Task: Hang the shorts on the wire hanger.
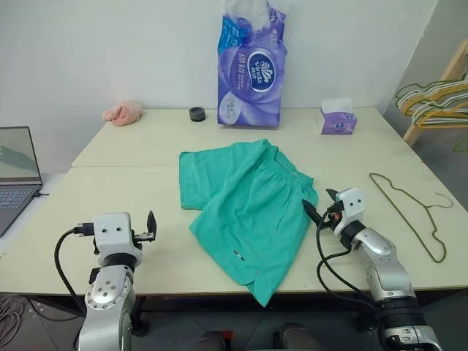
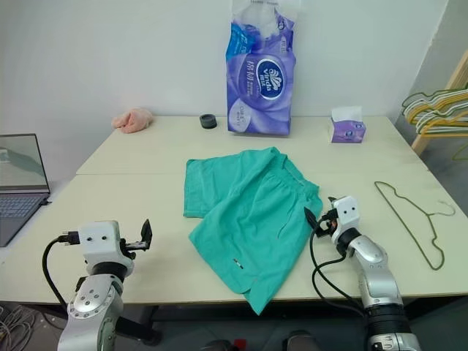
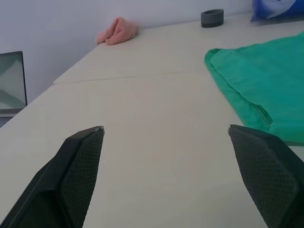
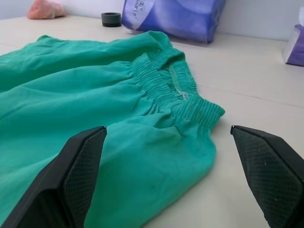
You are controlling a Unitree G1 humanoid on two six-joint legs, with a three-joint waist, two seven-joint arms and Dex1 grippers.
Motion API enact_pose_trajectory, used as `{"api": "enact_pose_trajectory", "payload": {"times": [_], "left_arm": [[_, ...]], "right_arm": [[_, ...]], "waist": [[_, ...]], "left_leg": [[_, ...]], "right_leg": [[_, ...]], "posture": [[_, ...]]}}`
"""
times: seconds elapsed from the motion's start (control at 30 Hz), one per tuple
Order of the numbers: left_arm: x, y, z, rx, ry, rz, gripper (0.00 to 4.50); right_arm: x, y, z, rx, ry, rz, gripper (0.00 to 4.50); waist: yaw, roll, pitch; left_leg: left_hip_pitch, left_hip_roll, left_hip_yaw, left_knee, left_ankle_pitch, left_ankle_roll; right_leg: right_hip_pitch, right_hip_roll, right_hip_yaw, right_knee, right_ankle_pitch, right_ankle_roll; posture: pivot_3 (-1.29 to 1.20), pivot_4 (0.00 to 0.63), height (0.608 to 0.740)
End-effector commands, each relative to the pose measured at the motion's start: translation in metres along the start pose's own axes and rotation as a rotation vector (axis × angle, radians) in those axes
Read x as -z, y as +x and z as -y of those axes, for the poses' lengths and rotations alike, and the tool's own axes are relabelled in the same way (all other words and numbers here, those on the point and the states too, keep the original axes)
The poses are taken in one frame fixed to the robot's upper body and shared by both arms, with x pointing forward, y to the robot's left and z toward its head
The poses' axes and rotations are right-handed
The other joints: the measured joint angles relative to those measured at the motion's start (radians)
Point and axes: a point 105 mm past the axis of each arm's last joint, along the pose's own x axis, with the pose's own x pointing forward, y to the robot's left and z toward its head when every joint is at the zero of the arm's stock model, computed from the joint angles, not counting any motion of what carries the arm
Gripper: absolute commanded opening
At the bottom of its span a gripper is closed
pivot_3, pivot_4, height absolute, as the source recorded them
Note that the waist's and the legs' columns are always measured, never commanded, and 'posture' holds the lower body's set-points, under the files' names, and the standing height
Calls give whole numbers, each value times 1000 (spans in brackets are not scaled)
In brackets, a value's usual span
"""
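- The right claw [image 1: 319, 205] hovers level at the waistband side of the shorts [image 1: 248, 212], its two black fingers spread wide, clamped on nothing.
- The left claw [image 1: 151, 226] waits near the table's [image 1: 139, 157] front left corner, fingers also apart, over bare tabletop.
- The shorts, soft teal cloth with a gathered elastic waist, lie flat mid-table; one leg overhangs the front edge.
- The wire hanger [image 1: 409, 212], thin olive wire bent into a triangle with a hook, lies flat near the right edge, well apart from the shorts.
- Along the back edge: a pink cloth [image 1: 123, 112], a dark ring [image 1: 197, 114], a tall purple tissue pack [image 1: 251, 69], a small tissue box [image 1: 337, 118].
- A laptop [image 1: 16, 172] stands open left of the table.
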Motion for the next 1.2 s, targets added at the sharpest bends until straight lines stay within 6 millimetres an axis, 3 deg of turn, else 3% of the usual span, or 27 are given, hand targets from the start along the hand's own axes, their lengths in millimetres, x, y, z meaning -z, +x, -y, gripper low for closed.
{"api": "enact_pose_trajectory", "payload": {"times": [0.03, 1.1, 1.2], "left_arm": [[-16, 2, 2, 32, 23, 69, 4413], [-19, 0, 15, 62, 50, 88, 4413], [-27, -4, 30, 172, -28, 132, 4413]], "right_arm": [[-20, -2, -1, -24, -13, 75, 4484], [-28, 2, 8, -24, -52, 94, 4484], [-29, 2, 6, -54, -68, 87, 4484]], "waist": [[0, 0, 0], [-1, -1, -1], [-1, 0, -1]], "left_leg": [[0, 0, 0, 0, 0, 0], [0, 1, 0, 0, 0, 0], [0, 1, 0, 0, 0, 0]], "right_leg": [[0, 0, 0, 0, 0, 0], [0, 1, 0, 0, 2, -3], [0, 1, 0, 0, 2, -3]], "posture": [[-93, 21, 740], [-91, 13, 740], [-106, 19, 740]]}}
